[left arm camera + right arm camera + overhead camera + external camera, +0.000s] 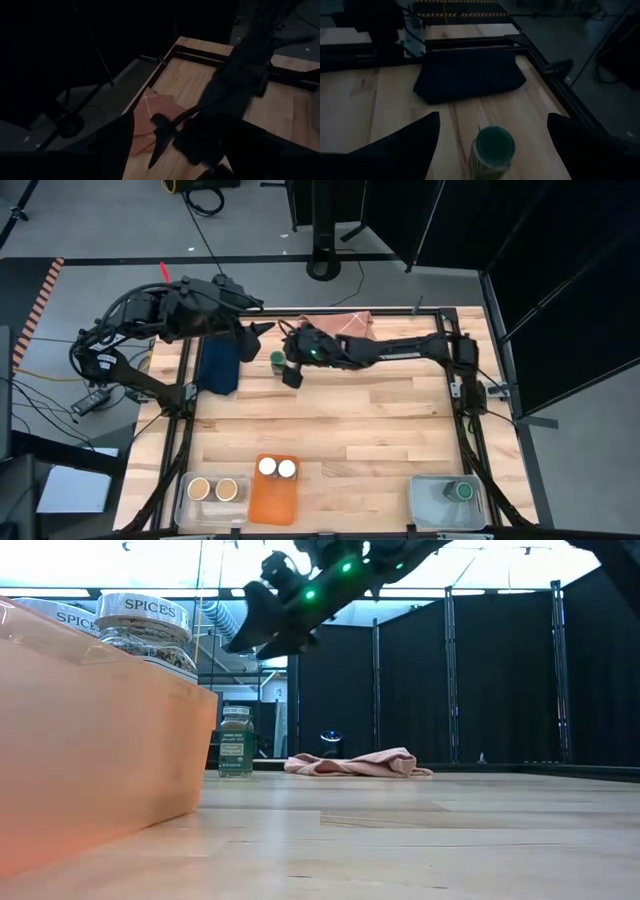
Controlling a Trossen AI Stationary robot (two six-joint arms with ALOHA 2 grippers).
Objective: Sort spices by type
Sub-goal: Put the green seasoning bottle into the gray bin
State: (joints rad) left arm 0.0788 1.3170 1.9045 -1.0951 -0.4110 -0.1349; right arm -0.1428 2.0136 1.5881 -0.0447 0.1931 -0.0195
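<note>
Low view: white-lidded jars (145, 625) read "SPICES"; right gripper (492, 130) jaws apart, left's unclear.

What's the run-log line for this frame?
right gripper: open, over green-lid spice jar | left gripper: waiting above dark blue cloth | bins: five jars sorted

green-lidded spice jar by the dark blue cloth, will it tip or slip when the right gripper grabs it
The small round green-lidded glass spice jar stands upright and taller than wide, so an off-centre nudge could probably tip it. Its smooth sides may be slippery. The right gripper is open above it, fingers either side, so a centred squeeze looks likely to hold.
</note>
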